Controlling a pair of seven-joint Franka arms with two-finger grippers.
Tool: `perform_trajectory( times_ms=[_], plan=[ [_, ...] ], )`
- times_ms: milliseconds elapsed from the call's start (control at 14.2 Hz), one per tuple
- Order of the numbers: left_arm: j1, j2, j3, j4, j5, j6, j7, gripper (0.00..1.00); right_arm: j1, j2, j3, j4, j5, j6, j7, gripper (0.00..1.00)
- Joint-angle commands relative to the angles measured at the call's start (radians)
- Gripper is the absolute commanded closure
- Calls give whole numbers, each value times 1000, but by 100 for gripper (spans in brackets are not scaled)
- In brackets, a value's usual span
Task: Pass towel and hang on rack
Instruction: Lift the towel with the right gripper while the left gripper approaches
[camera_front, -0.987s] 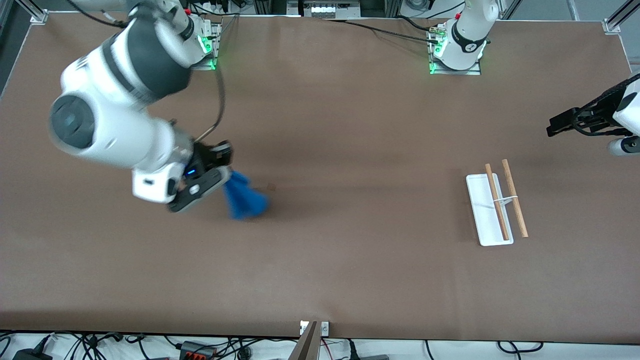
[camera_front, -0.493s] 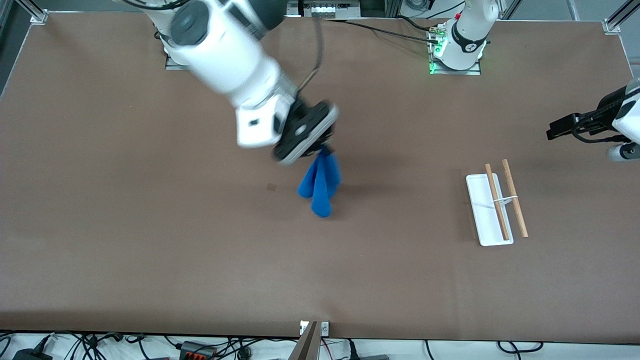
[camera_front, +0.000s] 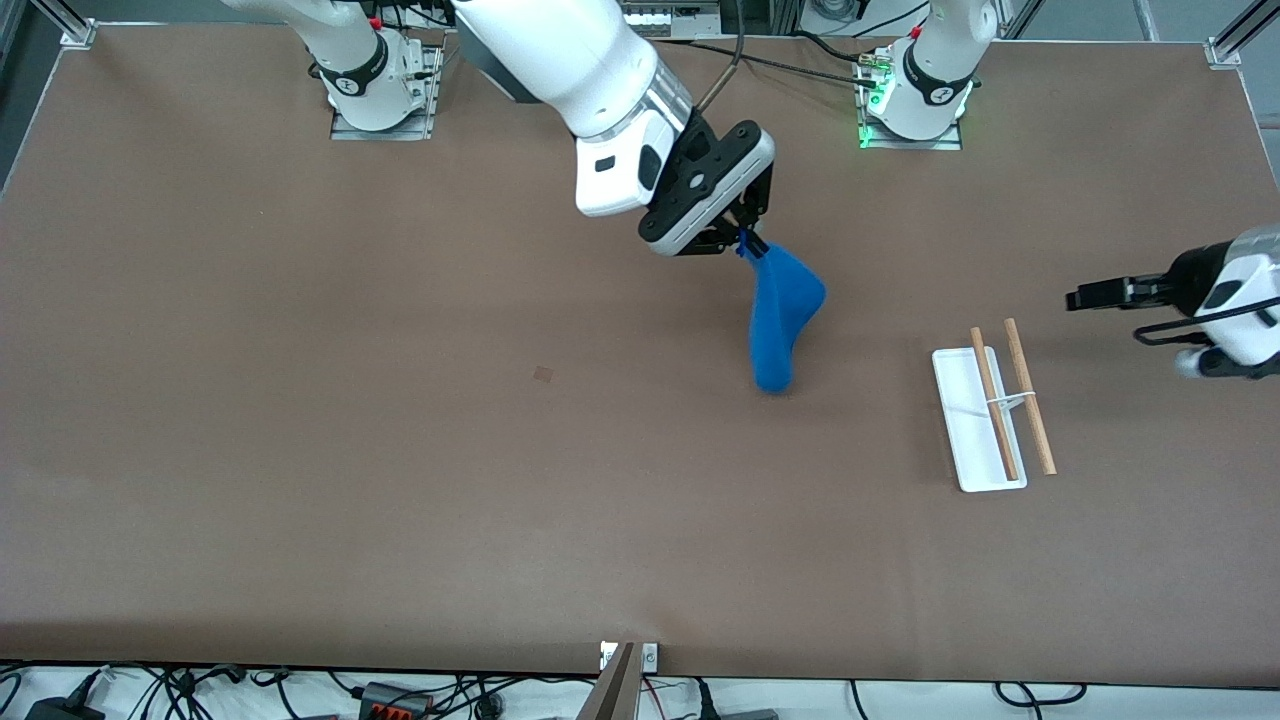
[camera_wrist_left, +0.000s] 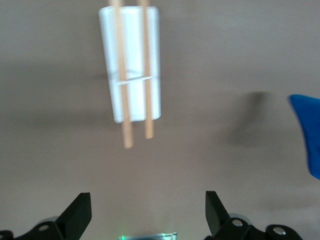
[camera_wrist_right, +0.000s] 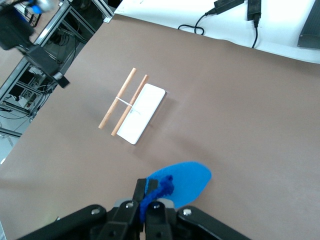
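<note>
The right gripper (camera_front: 742, 232) pinches the towel (camera_front: 780, 315), which hangs over mid-table at the rack's (camera_front: 975, 420) ten o'clock. The rack's tray holds nothing but its wire stand and rods. At its two o'clock, the left gripper (camera_front: 1080, 298), fingers wide, hovers over the table, its arm cut off at the edge.

A brown tabletop (camera_front: 300, 480) fills the front view, its surface matte and plain. One small darker square mark (camera_front: 543, 374) sits on it, toward the right arm's end. Along the edge nearest the front camera lies a white strip strewn with black cables (camera_front: 180, 690) and a power strip (camera_front: 395, 700) — a metal bracket (camera_front: 628, 656) stands at mid-edge.
</note>
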Motion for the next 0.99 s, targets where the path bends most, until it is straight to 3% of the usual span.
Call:
perform_trajectory(
  times_ms=[0, 282, 423, 634, 916],
  plan=[
    [4, 27, -9, 14, -37, 42, 281, 0, 30, 17, 1, 6, 10, 68, 30, 100],
    [-15, 82, -21, 6, -175, 104, 750, 0, 41, 20, 1, 6, 10, 80, 35, 100],
    [-9, 142, -44, -9, -302, 98, 956, 0, 44, 20, 1, 6, 10, 80, 35, 100],
    [-23, 203, -57, -46, -486, 106, 1151, 0, 44, 20, 1, 6, 10, 82, 36, 100],
    [-110, 288, -66, -49, -637, 187, 1326, 0, 47, 22, 1, 6, 10, 82, 39, 100]
  ],
)
